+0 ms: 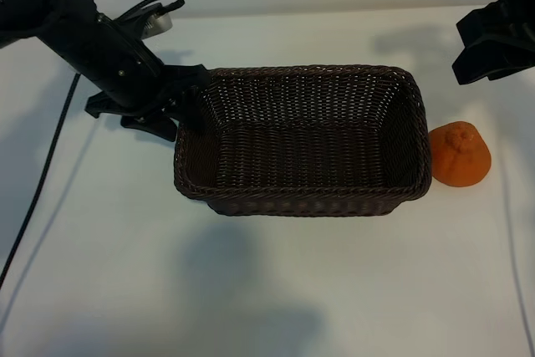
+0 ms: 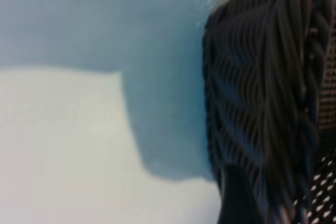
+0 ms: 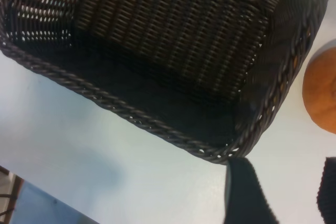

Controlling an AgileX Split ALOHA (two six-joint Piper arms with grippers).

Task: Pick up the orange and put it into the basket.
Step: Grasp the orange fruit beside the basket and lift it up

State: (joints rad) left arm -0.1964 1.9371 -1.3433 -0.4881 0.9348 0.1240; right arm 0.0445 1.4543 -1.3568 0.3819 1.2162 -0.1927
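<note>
The orange (image 1: 458, 154) sits on the white table just outside the right end of the dark woven basket (image 1: 301, 144), which has nothing in it. My right gripper (image 1: 470, 49) hangs open above the table behind the orange, apart from it. In the right wrist view its fingers (image 3: 244, 192) have bare table between them, with the orange (image 3: 323, 95) and the basket's corner (image 3: 247, 135) ahead. My left gripper (image 1: 177, 108) stands open against the basket's left end; the left wrist view shows the woven wall (image 2: 262, 103) very close.
The white table (image 1: 267, 290) stretches bare in front of the basket. A black cable (image 1: 42, 181) trails down the table's left side from the left arm (image 1: 100, 48). The table's edge (image 3: 47, 198) shows in the right wrist view.
</note>
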